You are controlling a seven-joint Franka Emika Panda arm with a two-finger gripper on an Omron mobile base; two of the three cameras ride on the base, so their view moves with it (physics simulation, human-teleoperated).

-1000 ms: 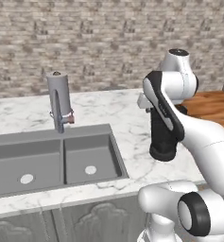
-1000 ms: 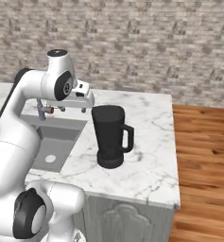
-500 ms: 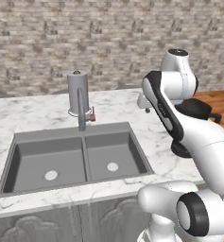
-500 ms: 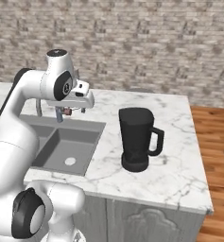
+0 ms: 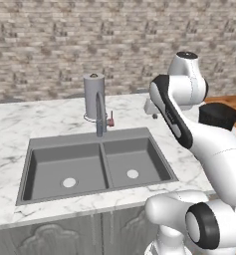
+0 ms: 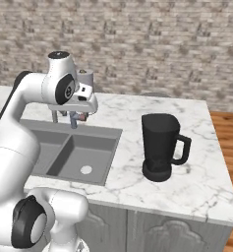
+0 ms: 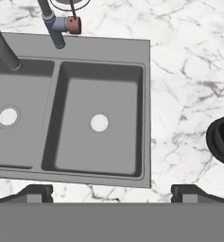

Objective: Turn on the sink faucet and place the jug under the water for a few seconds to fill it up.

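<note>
The black jug [image 6: 160, 147] stands upright on the marble counter right of the sink [image 6: 105, 132], its handle pointing right. In the left base view, part of the jug [image 5: 216, 115] peeks out behind my arm. The sink faucet [image 5: 99, 117] rises behind the divider of the sink [image 5: 25, 169], with its reddish lever [image 5: 111, 121] at the side. No water shows at the spout. My gripper [image 7: 112, 194] points straight down over the front rim of the right basin, open and empty. The jug's rim [image 7: 222, 139] lies to its right. My gripper [image 5: 152, 113] hangs high above the counter.
A grey paper-towel roll [image 5: 93, 94] stands just behind the faucet. The brick wall runs along the back of the counter. The marble counter [image 6: 206, 162] ends at the right over wooden floor [image 6: 231, 142]. Each basin has a pale drain [image 7: 99, 123].
The base has driven sideways, so both base views have shifted: the sink now sits more centred and the jug farther right. The gripper stays open and empty.
</note>
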